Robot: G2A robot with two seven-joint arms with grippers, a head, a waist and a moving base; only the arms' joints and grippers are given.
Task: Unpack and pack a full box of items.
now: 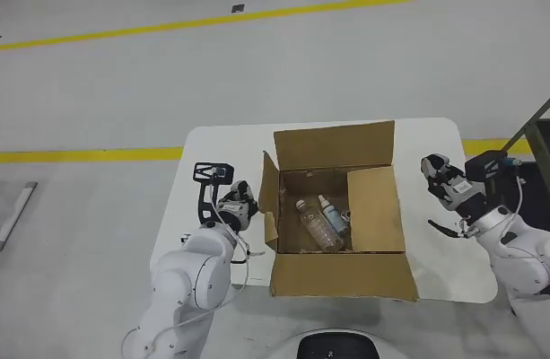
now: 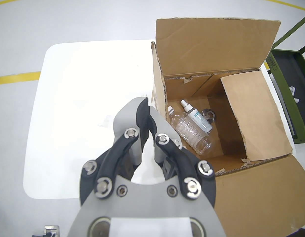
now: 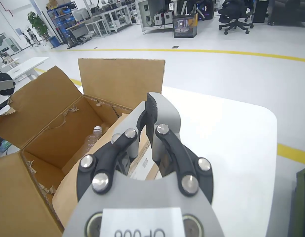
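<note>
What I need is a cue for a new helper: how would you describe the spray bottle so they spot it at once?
On the white table stands an open cardboard box. On its floor, the spray bottle lies between a bigger clear bottle and a dark ring. It alone is slim and white, with a nozzle and bluish label.

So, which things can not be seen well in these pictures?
Left wrist view: the dark round item beside the spray bottle is too small to identify.
Right wrist view: the inner flap hides most of the clear bottle.
Top view: that flap covers the box floor beneath it.
</note>
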